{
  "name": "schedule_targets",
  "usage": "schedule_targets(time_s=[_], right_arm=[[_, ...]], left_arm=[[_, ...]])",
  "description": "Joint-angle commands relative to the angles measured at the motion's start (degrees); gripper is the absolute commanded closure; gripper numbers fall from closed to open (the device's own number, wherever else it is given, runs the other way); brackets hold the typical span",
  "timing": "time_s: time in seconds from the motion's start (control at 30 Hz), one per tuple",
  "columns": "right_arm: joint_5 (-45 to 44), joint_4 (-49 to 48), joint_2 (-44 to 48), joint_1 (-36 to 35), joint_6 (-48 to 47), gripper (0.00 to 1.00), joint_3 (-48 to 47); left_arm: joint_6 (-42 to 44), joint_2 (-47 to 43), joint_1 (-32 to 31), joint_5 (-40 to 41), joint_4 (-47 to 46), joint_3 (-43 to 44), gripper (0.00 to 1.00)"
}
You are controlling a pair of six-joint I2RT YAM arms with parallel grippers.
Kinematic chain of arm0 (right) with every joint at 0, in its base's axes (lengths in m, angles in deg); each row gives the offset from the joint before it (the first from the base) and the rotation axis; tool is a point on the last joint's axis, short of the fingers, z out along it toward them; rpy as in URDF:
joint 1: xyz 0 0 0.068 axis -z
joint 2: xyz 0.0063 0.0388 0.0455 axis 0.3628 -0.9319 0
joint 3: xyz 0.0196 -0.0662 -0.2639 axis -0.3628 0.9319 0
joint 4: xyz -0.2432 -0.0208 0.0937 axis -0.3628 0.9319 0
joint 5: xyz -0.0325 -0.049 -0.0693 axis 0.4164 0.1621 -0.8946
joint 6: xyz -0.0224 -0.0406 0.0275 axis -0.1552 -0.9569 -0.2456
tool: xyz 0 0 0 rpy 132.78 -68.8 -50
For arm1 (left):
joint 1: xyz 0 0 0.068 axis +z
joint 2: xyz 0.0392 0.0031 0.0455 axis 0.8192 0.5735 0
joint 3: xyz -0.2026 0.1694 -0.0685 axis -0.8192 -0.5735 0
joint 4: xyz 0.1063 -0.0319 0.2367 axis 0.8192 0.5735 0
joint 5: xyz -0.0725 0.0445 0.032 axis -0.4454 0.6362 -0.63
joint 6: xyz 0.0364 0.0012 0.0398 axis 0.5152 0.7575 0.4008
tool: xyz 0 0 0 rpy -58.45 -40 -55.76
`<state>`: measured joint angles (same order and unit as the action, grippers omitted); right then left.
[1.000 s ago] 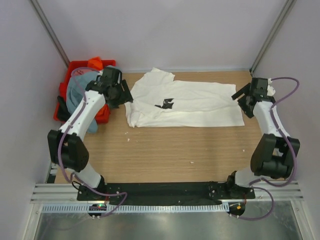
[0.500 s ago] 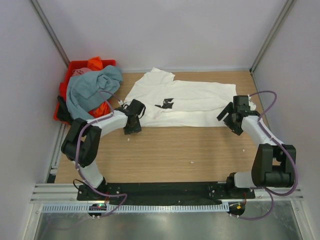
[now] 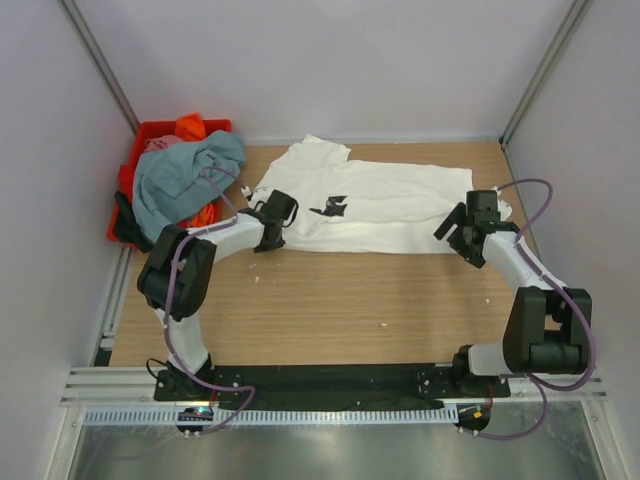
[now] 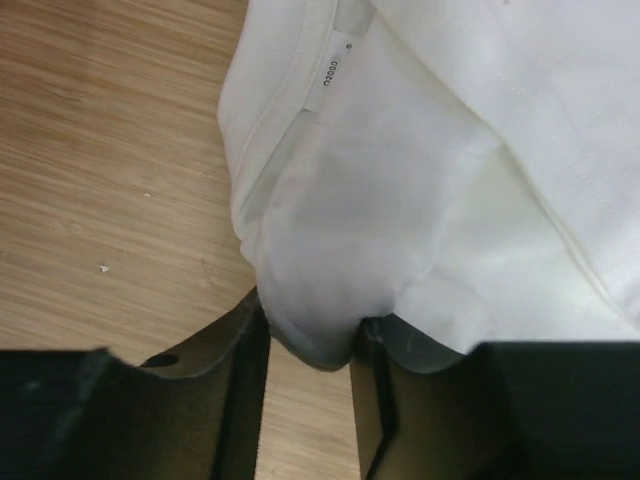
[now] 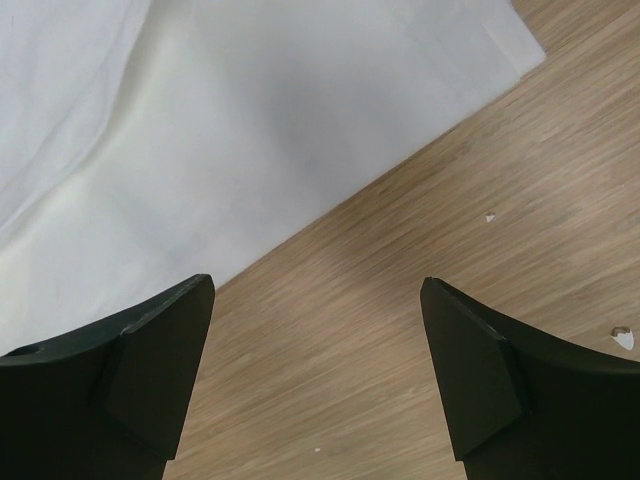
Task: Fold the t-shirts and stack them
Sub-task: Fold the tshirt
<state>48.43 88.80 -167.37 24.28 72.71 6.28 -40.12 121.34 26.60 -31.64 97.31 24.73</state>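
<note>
Lying spread flat in the top view, the white t-shirt (image 3: 380,205) has the left gripper (image 3: 272,235) at its near-left corner, the right gripper (image 3: 455,240) at its near-right edge, and the heaped t-shirts (image 3: 185,180) in the red crate (image 3: 150,130) to its left. Left wrist view: the jaws pinch a fold of its cloth. Right wrist view: the jaws gape wide over its edge, holding nothing.

There is one table (image 3: 330,290), one white t-shirt (image 3: 390,205), one red crate (image 3: 212,126) holding one grey-blue t-shirt (image 3: 185,175), one orange t-shirt (image 3: 190,127) and more cloth too bunched to count, and two robot arms, left arm (image 3: 225,238) and right arm (image 3: 530,268), with two grippers, left gripper (image 4: 310,335) and right gripper (image 5: 315,300).
</note>
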Motion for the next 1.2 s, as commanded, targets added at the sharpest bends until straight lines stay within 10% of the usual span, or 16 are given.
schedule_targets(time_s=[0.0, 0.23, 0.6, 0.7, 0.93, 1.17], right_arm=[[-0.3, -3.12, -1.8, -0.1, -0.69, 0.09, -0.1], [3.48, -10.67, -10.49, -0.02, 1.95, 0.11, 2.98], [5.07, -15.86, -17.89, 0.68, 3.88, 0.18, 3.68], [5.41, -17.36, -19.12, 1.3, 4.76, 0.27, 4.12], [6.3, -19.21, -20.27, 2.7, 4.24, 0.99, 5.44], [1.64, -16.13, -13.95, 7.8, 3.71, 0.99, 6.93]], left_arm=[[2.12, 2.51, 0.28, 3.56, -0.56, 0.27, 0.67], [6.16, 0.75, 0.28, 3.82, 3.64, 3.61, 0.99], [9.68, -4.26, 0.28, 2.86, 10.51, 5.37, 1.0], [10.03, -5.31, 0.28, 2.42, 11.3, 5.54, 1.0], [12.31, -2.95, -0.95, 2.15, 18.85, 9.58, 1.0], [18.28, -2.32, -2.71, 5.3, 39.22, 14.08, 1.0]])
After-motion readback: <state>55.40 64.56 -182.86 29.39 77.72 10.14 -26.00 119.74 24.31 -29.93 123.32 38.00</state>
